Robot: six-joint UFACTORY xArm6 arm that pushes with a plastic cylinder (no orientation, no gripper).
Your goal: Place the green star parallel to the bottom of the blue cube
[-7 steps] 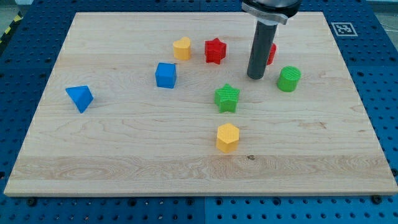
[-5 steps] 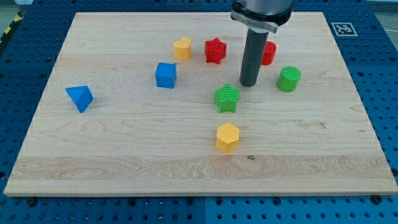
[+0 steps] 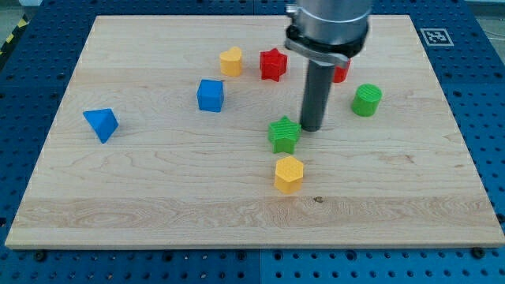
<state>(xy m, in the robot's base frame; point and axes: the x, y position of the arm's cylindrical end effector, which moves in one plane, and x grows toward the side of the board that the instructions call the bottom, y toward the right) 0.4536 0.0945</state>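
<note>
My tip (image 3: 311, 128) rests on the wooden worktop (image 3: 158, 181) right against the upper right side of the green star (image 3: 284, 135), touching it or all but touching it. There are no jaws on this arm to be open or closed; it ends only in the dark rod.

The green star sits a little right of the worktop's middle, nearer the near edge than the far one. The blue cube (image 3: 211, 95) lies to the star's left and closer to the far edge, well apart from it. Just beside the star, toward the near edge, stands a yellow hexagonal block (image 3: 289, 173), close but not touching.

Near the far edge, a second yellow block (image 3: 230, 61) and a red star (image 3: 273, 64) sit side by side, apart from each other. Another red block (image 3: 341, 71) is mostly hidden behind the rod, so its shape cannot be made out. A green cylinder (image 3: 366, 100) stands to the right of the rod, toward the right edge. A blue triangular block (image 3: 101, 124) lies alone near the left edge, well apart from everything else.
</note>
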